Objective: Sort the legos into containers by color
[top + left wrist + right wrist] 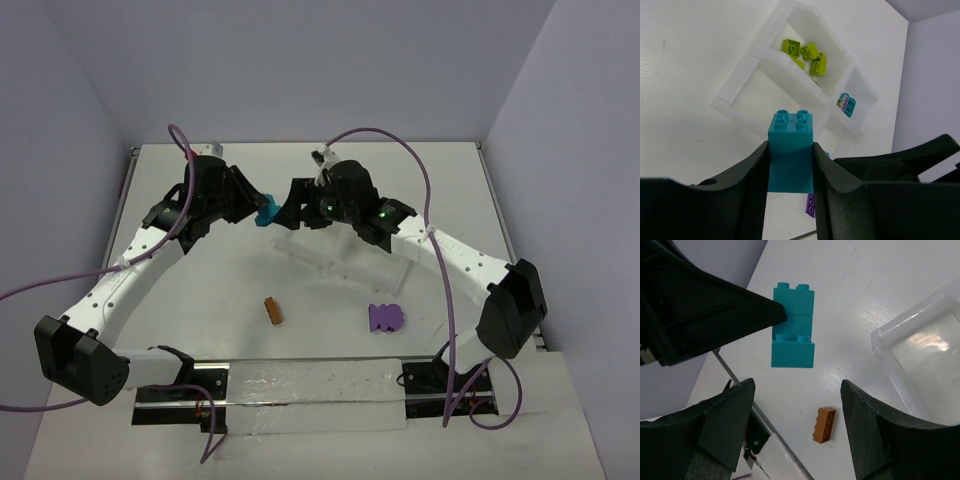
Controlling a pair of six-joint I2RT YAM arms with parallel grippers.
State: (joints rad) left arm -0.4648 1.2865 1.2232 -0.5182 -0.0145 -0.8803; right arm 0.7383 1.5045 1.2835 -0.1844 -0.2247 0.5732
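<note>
The left gripper (790,161) clamps tight on a teal lego stack (790,129), holding it aloft near the white tray (747,70). The right gripper (795,402) faces it, jaws wide apart and empty. An orange lego (273,310) lies on the table (180,300).

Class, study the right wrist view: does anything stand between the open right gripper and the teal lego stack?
Nothing visible does. The teal lego stack hangs clear ahead of the right gripper, whose jaws are open, and is clamped from the sides by the left gripper. The orange-brown brick lies on the table beneath, not in between.
</note>
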